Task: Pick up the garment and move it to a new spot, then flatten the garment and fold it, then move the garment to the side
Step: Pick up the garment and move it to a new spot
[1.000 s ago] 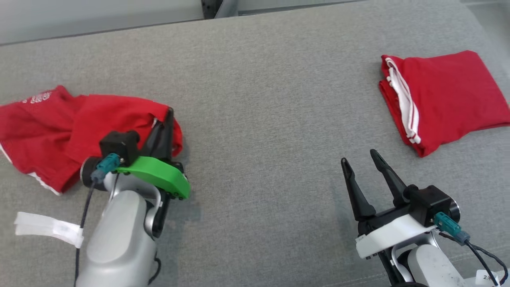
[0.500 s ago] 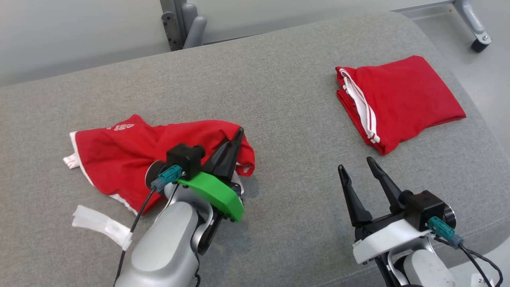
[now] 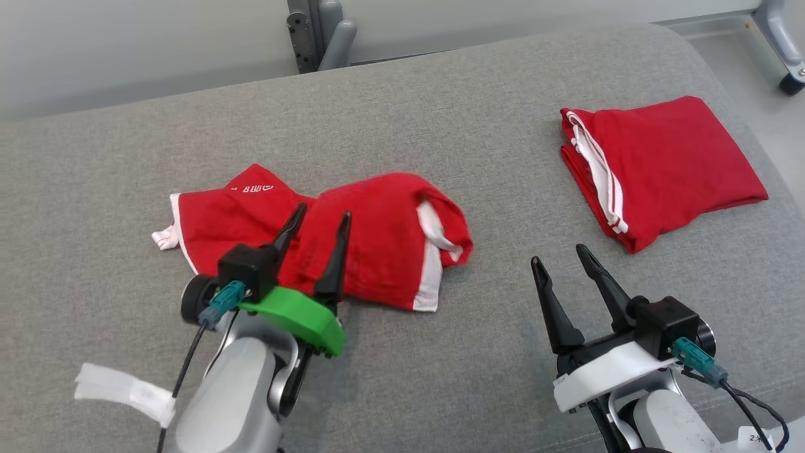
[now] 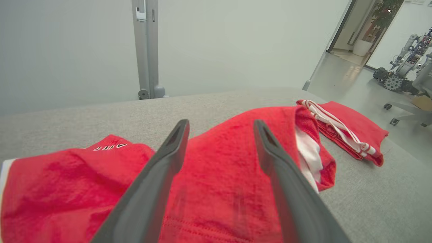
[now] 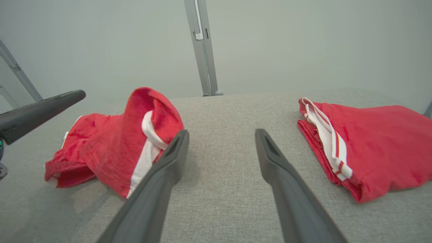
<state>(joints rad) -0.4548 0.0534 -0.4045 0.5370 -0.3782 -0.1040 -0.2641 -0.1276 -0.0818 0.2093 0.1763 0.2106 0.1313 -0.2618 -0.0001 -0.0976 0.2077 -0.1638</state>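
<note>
A crumpled red garment [image 3: 377, 245] with white trim lies left of centre on the grey padded table [image 3: 440, 126]. My left gripper [image 3: 322, 211] stands open just over the garment's near left part, nothing pinched between its fingers. The left wrist view has the red garment [image 4: 219, 168] lying under the spread left gripper [image 4: 221, 123]. My right gripper [image 3: 558, 255] is open over bare table to the right of the garment, nothing in it. From the right wrist, the garment [image 5: 111, 158] sits left of the right gripper [image 5: 221, 132].
A second red garment [image 3: 666, 167], folded, with white stripes, lies at the table's far right near the rounded edge. A grey metal post [image 3: 321, 31] stands behind the table. A white tag [image 3: 119, 390] hangs on my left arm's cable. The floor and a caster [image 3: 789, 82] are at right.
My left gripper, shut on the garment before, has opened and let it go. The garment now lies spread further right, white lining showing. The head camera shifted; the right gripper stayed open.
</note>
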